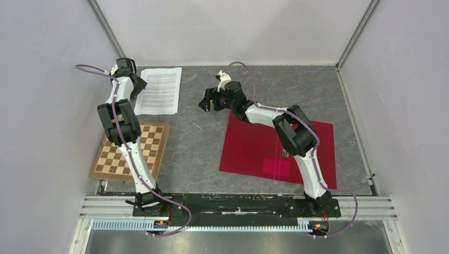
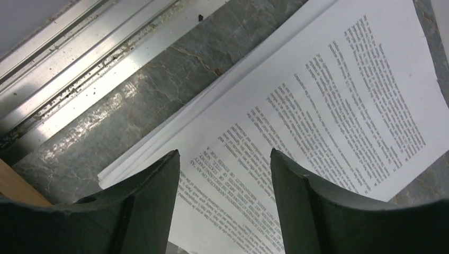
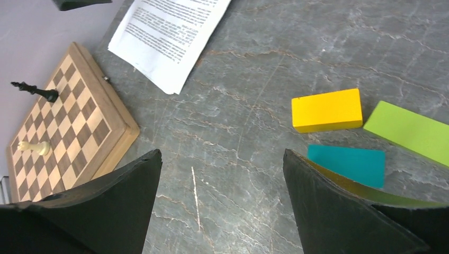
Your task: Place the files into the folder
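Paper sheets, the files (image 1: pixel 159 91), lie flat at the far left of the grey, stone-looking table (image 1: pixel 201 143). They are thin and white, full of tiny dark print too small to read. The left gripper (image 2: pixel 225 159) hangs over one corner, its black fingers spread with nothing between them. The folder (image 1: pixel 254 148) lies closed on the right, well apart from the files. It is flat and red, with a paler patch (image 1: pixel 276 166) that cannot be read. The right gripper (image 3: pixel 222 153) is spread too, holding nothing, over bare table. Near it lie a yellow block (image 3: pixel 326 110), a teal block (image 3: pixel 347 165) and a green block (image 3: pixel 410 132). A wooden chessboard (image 3: pixel 69 116) near the files carries a black piece (image 3: pixel 34 91) and a white piece (image 3: pixel 33 147).
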